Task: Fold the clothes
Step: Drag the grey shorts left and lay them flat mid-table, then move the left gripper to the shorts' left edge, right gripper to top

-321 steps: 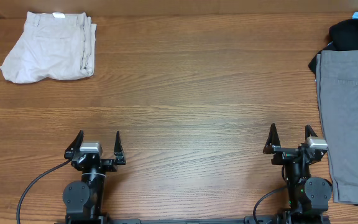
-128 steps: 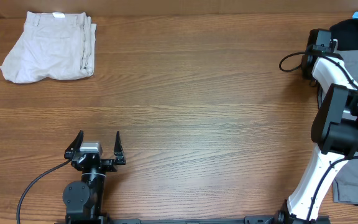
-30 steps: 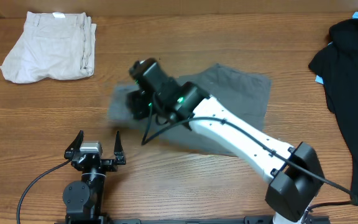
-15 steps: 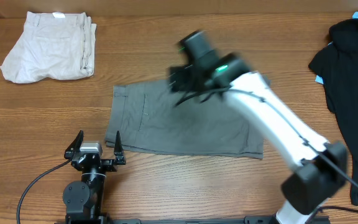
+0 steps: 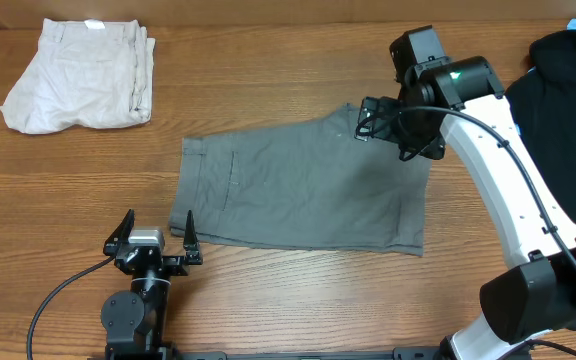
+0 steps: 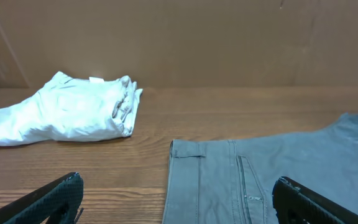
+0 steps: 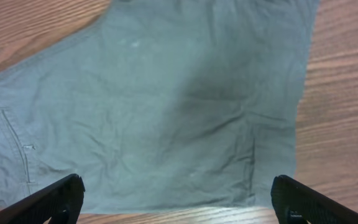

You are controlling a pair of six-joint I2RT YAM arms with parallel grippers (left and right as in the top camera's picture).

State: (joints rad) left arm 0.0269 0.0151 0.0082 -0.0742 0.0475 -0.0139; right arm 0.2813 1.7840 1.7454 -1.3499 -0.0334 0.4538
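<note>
You've got cream shorts folded at far left. Left gripper is parked with jaws spread and empty, just beside the waistband corner. Grey shorts lie flat mid-table folded in half, leg on leg, so the rest of the folding is left. Right gripper is over their upper right corner, jaws spread, probably clear of the cloth. Black shirt is far right. No containers in view.

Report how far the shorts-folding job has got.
Done: the grey shorts are folded in half, leg on leg. In hand: nothing; the right gripper hovers open above their far right corner, and the left gripper sits open beside their near left corner. Left: the remaining folds; only one leg is doubled over so far.
</note>
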